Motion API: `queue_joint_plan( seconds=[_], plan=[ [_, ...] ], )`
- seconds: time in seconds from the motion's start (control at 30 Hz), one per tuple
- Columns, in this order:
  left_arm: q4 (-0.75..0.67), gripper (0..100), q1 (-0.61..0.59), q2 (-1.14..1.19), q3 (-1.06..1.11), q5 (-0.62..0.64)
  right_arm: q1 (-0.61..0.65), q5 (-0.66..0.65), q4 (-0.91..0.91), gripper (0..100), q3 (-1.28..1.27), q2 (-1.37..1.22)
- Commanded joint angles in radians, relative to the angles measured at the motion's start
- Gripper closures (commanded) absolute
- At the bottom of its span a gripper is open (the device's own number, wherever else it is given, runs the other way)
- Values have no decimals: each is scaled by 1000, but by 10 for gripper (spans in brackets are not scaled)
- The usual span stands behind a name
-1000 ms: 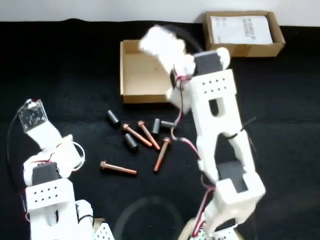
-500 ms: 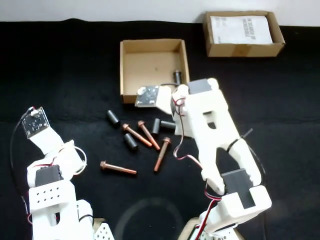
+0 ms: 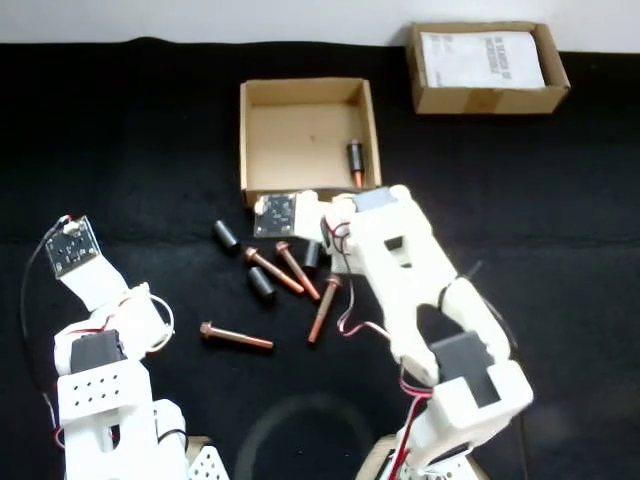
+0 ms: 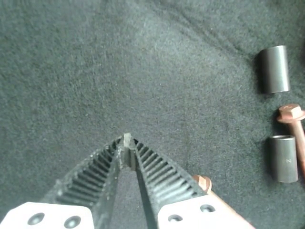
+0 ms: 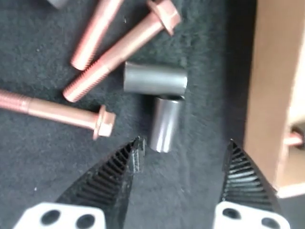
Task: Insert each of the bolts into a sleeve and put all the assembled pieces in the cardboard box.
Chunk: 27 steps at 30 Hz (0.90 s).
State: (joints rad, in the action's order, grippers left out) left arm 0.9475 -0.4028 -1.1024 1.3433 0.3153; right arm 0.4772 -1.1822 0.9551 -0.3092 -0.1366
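Note:
The open cardboard box (image 3: 300, 135) holds one assembled bolt and sleeve (image 3: 355, 163) by its right wall. In front of it several copper bolts (image 3: 272, 270) and dark sleeves (image 3: 226, 236) lie loose on the black cloth. My right gripper (image 5: 185, 150) hangs open just in front of the box wall (image 5: 271, 95), above two touching sleeves (image 5: 165, 124), with bolts (image 5: 121, 43) beyond them. My left gripper (image 4: 126, 143) is shut on nothing over bare cloth at the table's left, with two sleeves (image 4: 275, 69) and a bolt head (image 4: 290, 113) off to its side.
A second cardboard box (image 3: 487, 65) with a printed sheet in it stands at the back right. The right arm (image 3: 400, 270) covers part of the pile. The left arm (image 3: 100, 300) stands at the front left. A white wall edges the far side of the cloth.
The right arm has drawn back from over the box and come down to the sleeves in front of it, leaving the assembled piece in the box. The left arm has barely shifted.

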Motion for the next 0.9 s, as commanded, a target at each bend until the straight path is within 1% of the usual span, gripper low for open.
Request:
queue_joint_plan(
  seconds=[0.0, 0.17, 0.23, 0.57, 0.73, 0.8, 0.87],
  plan=[
    [8, 991, -12, -10, -4, 2, 2, -9, -19, 746, 2, -22],
    [8, 991, -12, -10, -4, 2, 7, -14, -139, 746, 2, -91],
    [8, 991, -12, -10, -4, 2, 7, -15, -159, 746, 2, -111],
    [8, 991, -12, -10, -4, 2, 8, -15, -160, 746, 88, -260],
    [8, 991, -12, -10, -4, 2, 8, -17, -160, 746, 93, -320],
    [6, 991, -12, -10, -4, 2, 8, -17, -160, 762, 93, -328],
    [6, 991, -12, -10, -4, 2, 8, -17, -160, 819, 93, -328]
  ],
)
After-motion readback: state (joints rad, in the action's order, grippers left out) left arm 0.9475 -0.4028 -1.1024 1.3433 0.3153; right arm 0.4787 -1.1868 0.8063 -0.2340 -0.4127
